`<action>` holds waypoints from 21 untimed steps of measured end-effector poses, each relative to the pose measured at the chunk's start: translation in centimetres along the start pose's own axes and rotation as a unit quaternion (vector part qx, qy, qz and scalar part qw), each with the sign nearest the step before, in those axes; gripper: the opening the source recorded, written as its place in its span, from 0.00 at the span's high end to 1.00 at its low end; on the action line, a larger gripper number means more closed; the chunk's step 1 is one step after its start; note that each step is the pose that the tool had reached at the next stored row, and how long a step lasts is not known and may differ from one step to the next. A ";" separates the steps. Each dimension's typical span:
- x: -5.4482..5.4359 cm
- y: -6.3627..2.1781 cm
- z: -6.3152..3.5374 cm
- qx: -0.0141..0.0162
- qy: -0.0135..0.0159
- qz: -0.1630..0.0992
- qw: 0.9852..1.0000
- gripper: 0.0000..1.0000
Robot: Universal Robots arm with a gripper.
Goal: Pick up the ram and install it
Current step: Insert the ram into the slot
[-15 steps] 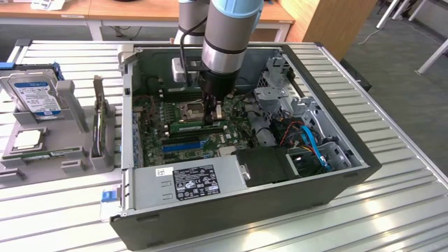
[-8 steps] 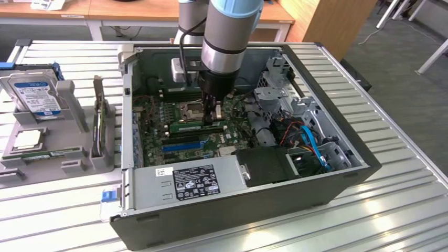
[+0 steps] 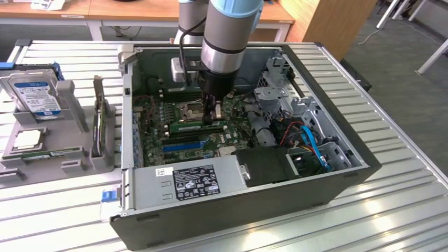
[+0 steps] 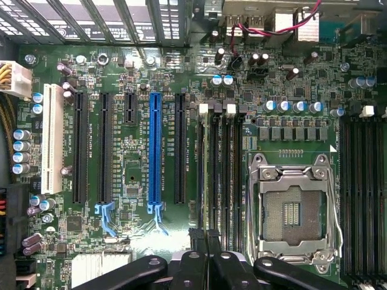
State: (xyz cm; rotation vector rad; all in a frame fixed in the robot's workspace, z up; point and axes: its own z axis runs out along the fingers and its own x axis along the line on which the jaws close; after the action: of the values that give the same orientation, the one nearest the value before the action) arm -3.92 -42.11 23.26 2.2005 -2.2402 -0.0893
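The ram is a long green stick standing on edge along a memory slot of the motherboard, inside the open computer case. My gripper reaches straight down into the case with its fingers shut on the ram's upper edge, towards the end at the exterior view's right. In the wrist view my gripper has its black fingertips pressed together right over the bank of memory slots, beside the empty processor socket. The ram is seen only edge-on there, so how deep it sits is unclear.
Drive cages and blue and red cables crowd the case at the exterior view's right; the power supply fills its near side. A grey holder outside the case carries a hard drive, a square processor and a green stick.
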 end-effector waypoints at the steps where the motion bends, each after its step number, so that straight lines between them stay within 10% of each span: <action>1: 0.0 0.00 0.05 0.000 0.000 0.000 1.000 0.89; 21: 0.0 0.01 0.20 0.000 0.000 0.000 1.000 0.89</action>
State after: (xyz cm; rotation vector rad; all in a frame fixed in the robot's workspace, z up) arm -3.93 -42.08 23.06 2.2003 -2.2403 -0.0892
